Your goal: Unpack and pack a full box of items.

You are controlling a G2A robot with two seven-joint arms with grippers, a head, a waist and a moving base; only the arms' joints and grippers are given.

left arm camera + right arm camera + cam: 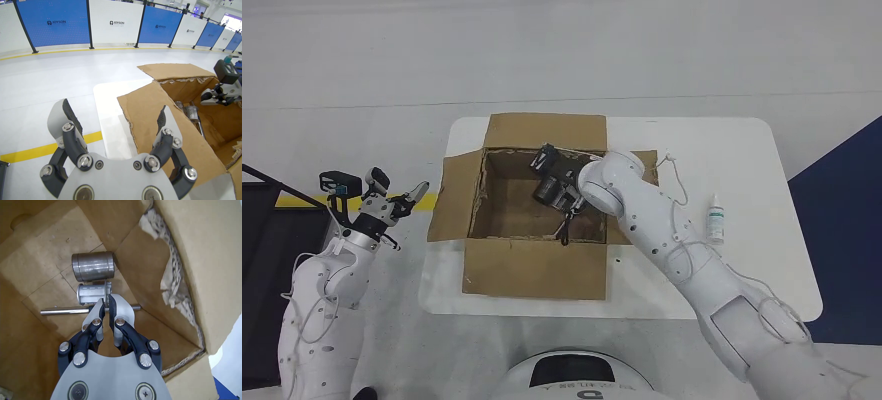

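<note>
Right wrist view shows the right gripper point(106, 303) shut on nothing, short of the thin rim of the metal sleeve point(91, 293), which lies on the box point(47, 247) floor beyond its fingertips; the sleeve is probably heavy, rigid and slippery, so seat the rim deep between the pads.

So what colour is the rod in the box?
Shiny silver rod, clearest in right wrist view.

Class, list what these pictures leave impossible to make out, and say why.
- Middle of the steel rod: same view, behind the gripper.
- Floor of the box: top view, the right arm covers much of it.
- Label of the small bottle: top view, too small.
</note>
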